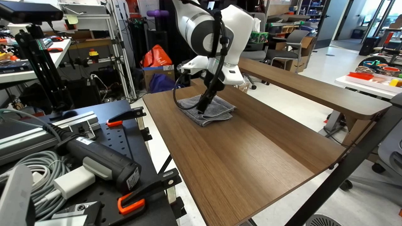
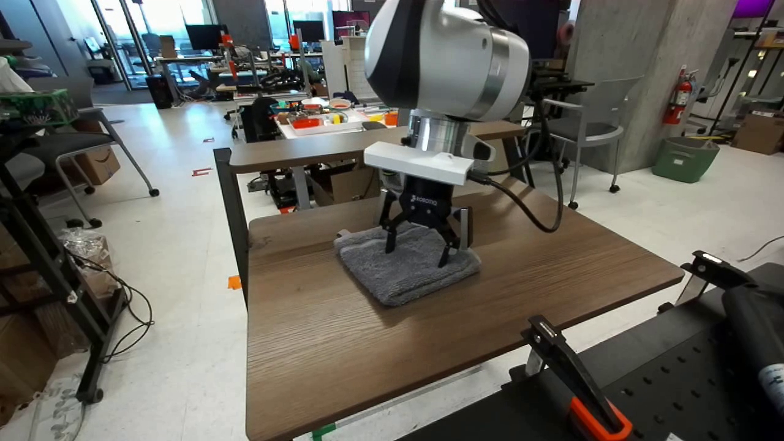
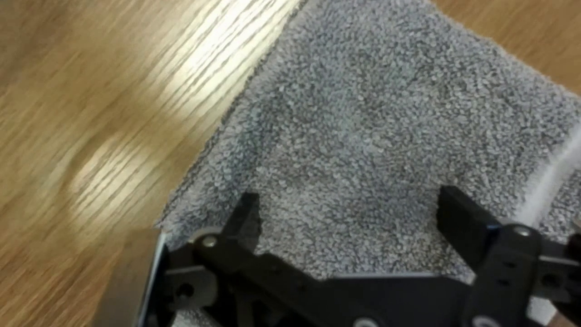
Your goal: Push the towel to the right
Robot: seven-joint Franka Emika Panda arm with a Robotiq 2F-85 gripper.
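The towel, a grey folded cloth, lies flat and slightly rumpled on the brown wooden table. It shows in both exterior views [image 1: 221, 108] [image 2: 392, 282] and fills much of the wrist view [image 3: 363, 109]. My gripper [image 2: 416, 256] points down over the towel with its two black fingers spread wide. In the wrist view the gripper [image 3: 348, 193] is open, with only the towel's flat surface visible between the fingertips. The fingertips are at or just above the cloth; I cannot tell whether they press on it. In an exterior view the gripper [image 1: 201, 110] hides part of the towel.
The wooden table [image 1: 226, 163] [image 2: 318, 355] has a raised wooden shelf [image 1: 314, 86] [image 2: 361, 144] along one side. A black cart [image 1: 122, 144] with clamps [image 1: 150, 188] and a cable coil stands beside it. A black cable [image 2: 554, 214] loops from the wrist.
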